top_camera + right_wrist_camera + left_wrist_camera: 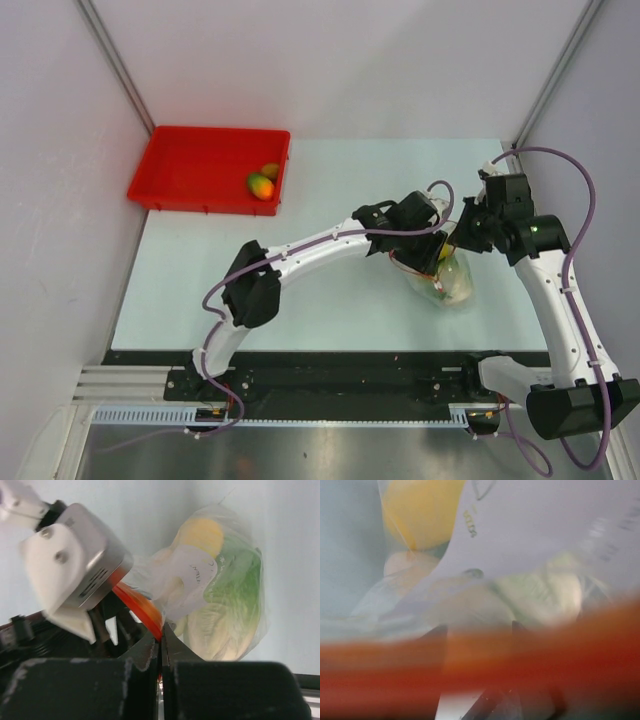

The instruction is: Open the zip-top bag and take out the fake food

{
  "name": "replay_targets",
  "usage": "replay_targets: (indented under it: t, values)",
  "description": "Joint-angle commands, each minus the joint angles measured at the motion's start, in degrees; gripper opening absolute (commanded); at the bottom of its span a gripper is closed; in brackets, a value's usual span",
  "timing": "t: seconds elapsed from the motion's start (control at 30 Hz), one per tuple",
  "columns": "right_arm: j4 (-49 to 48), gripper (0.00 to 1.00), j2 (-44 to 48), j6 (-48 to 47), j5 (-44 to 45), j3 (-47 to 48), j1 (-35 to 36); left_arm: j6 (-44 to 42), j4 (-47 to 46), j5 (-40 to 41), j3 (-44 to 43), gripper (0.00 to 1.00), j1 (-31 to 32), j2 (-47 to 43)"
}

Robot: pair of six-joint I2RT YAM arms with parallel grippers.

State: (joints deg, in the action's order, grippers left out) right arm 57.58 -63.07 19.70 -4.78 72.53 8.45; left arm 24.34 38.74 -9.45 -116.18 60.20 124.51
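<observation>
The clear zip-top bag (452, 282) lies at the table's middle right with fake food inside: a yellow piece (202, 532), green lettuce (240, 575) and a pale piece. My right gripper (161, 630) is shut on the bag's red-orange zip strip (142, 607). My left gripper (479, 629) is at the bag's mouth. Its two fingers stand apart behind the blurred strip (480, 670), and the yellow piece (420, 510) lies ahead. In the top view both grippers meet over the bag's far end (445, 245). An orange-red mango (260, 186) lies in the red tray.
The red tray (175, 150) stands at the table's far left corner and holds the mango and a second small piece (270, 171). Grey walls close in the table on the left, the back and the right.
</observation>
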Motion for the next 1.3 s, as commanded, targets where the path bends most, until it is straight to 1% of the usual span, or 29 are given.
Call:
replay_targets:
  t: [0.0, 0.03, 0.07, 0.1, 0.13, 0.17, 0.23, 0.33, 0.47, 0.53, 0.6, 0.7, 0.8, 0.83, 1.0, 1.03, 1.07, 1.1, 1.17, 1.2, 1.27]
  values:
    - [2.0, 0.0, 0.58, 2.44, 2.4, 2.0, 1.39, 0.8, 1.51, -0.04, -0.63, 0.62, 0.0, 0.82]
    - [2.18, 0.0, 0.4, 2.79, 2.49, 2.0, 1.66, 0.36, 1.77, 0.92, -0.71, 0.65, 0.09, 1.08]
    - [2.36, 0.0, 0.05, 3.14, 2.66, 1.91, 2.09, 0.27, 2.47, 1.97, -0.63, 0.71, 0.09, 1.26]
    - [2.79, 0.0, -0.04, 4.02, 2.67, 1.91, 2.62, 0.1, 2.65, 2.68, -0.37, 0.75, 0.18, 1.26]
    - [2.89, 0.0, -0.21, 4.46, 2.49, 1.91, 2.97, -0.08, 2.83, 4.08, -0.19, 0.8, 0.18, 1.26]
    - [2.97, 0.0, -0.65, 4.9, 2.14, 1.91, 3.33, -0.17, 3.0, 4.53, -0.01, 0.89, 0.18, 1.35]
    - [3.24, 0.0, -0.92, 6.31, 1.61, 1.91, 4.46, -0.17, 3.62, 5.23, 0.16, 0.94, 0.35, 2.05]
    - [3.41, 0.0, -1.35, 7.62, 3.01, 2.0, 6.57, -0.25, 3.89, 7.51, 1.74, 0.95, 0.35, 2.32]
    - [3.33, 0.0, -2.06, 8.94, 3.55, 1.47, 8.16, -1.39, -1.38, 9.1, 7.45, 0.94, 0.35, 1.26]
    - [3.24, 0.0, -2.41, 9.56, 3.02, 1.38, 8.16, -1.92, -3.31, 7.88, 7.9, 0.91, 0.35, 1.26]
    - [2.89, 0.0, -2.32, 9.65, 2.84, 1.47, 8.25, -2.1, -4.81, 4.9, 8.51, 0.89, 0.35, 1.26]
    - [2.71, 0.0, -1.97, 9.83, 3.1, 1.38, 8.16, -2.19, -6.22, 2.95, 8.6, 0.86, 0.35, 2.14]
    - [2.8, 0.0, -1.88, 10.0, 3.19, 1.47, 8.25, -2.8, -7.63, 3.65, 9.3, 0.79, 0.35, 3.11]
    - [2.97, 0.0, -1.88, 9.83, 3.37, 1.38, 8.25, -3.07, -8.32, 3.83, 9.48, 0.68, 0.35, 3.46]
    - [2.97, 0.0, -1.45, 9.83, 3.72, 1.38, 8.25, -3.86, -10.53, 3.66, 10.18, 0.48, 0.0, 3.99]
    - [3.06, 0.0, -1.27, 9.83, 3.81, 1.38, 8.16, -4.03, -10.62, 3.39, 10.18, 0.39, 0.0, 3.73]
    - [2.89, 0.0, -1.09, 9.74, 3.81, 1.38, 8.08, -4.38, -10.7, 3.39, 10.36, 0.36, 0.0, 3.03]
    - [2.89, 0.0, -1.0, 9.57, 3.9, 1.47, 7.99, -4.56, -10.62, 3.39, 10.45, 0.31, 0.0, 2.67]
    - [2.8, 0.0, -0.92, 9.48, 3.98, 1.38, 7.81, -5.35, -10.18, 3.57, 10.36, 0.24, 0.0, 1.88]
    - [2.8, 0.0, -1.0, 9.13, 3.98, 1.38, 7.73, -5.44, -9.57, 3.56, 10.27, 0.13, 0.0, 1.01]
    - [2.62, 0.0, -1.09, 8.69, 4.68, 1.38, 7.99, -5.88, -8.95, 3.57, 9.92, 0.04, 0.0, -0.22]
